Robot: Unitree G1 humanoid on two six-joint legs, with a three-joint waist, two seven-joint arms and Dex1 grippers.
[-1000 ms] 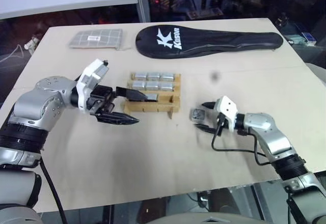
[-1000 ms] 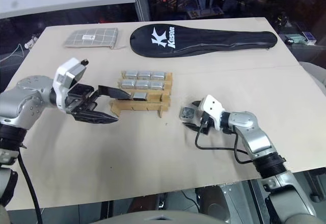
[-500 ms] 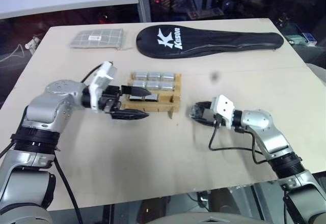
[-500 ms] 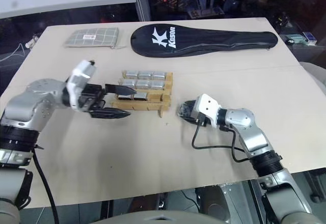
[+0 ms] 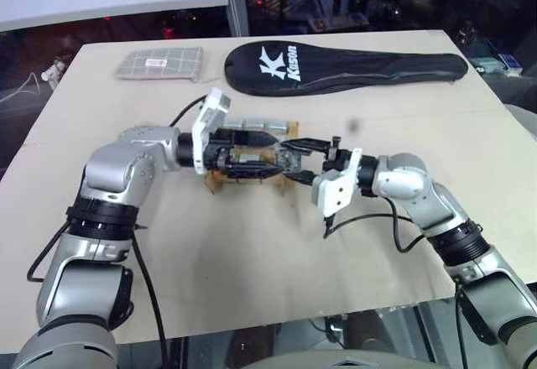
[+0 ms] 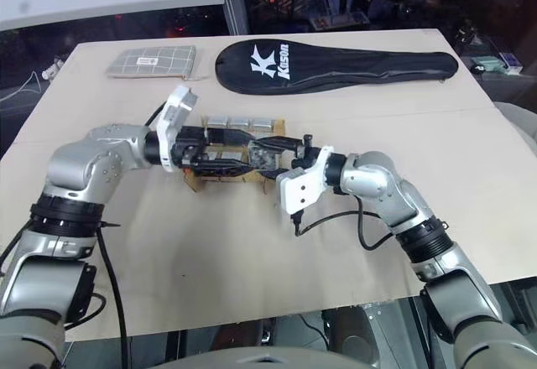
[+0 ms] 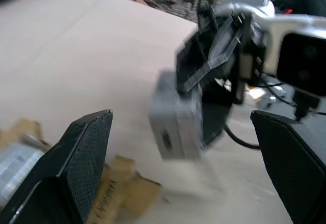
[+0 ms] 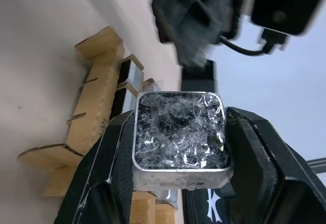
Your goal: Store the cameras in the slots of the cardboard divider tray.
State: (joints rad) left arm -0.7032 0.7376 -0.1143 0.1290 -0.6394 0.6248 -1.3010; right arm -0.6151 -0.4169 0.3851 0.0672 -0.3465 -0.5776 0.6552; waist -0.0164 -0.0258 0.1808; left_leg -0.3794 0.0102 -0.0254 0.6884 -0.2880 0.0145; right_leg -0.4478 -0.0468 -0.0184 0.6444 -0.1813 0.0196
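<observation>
One broad tan table [image 5: 252, 268] carries everything, with a long black racket bag [image 5: 344, 65] lying along its far side and a grey checked pouch [image 5: 159, 63] at the far left. Near the table's middle sits the cardboard divider tray [image 6: 200, 180], largely covered by the two arms meeting above it; silvery cameras [image 6: 239, 122] fill its far row of slots. The left gripper [image 7: 186, 163] hangs over the tray with its fingers spread wide and nothing between them. The right gripper [image 8: 178, 147] points toward it, clamped on a silvery grey camera [image 8: 179, 135], one finger pressed to each side. That held camera [image 5: 289, 158] is raised above the tray's right edge, just in front of the left gripper's open fingers.
</observation>
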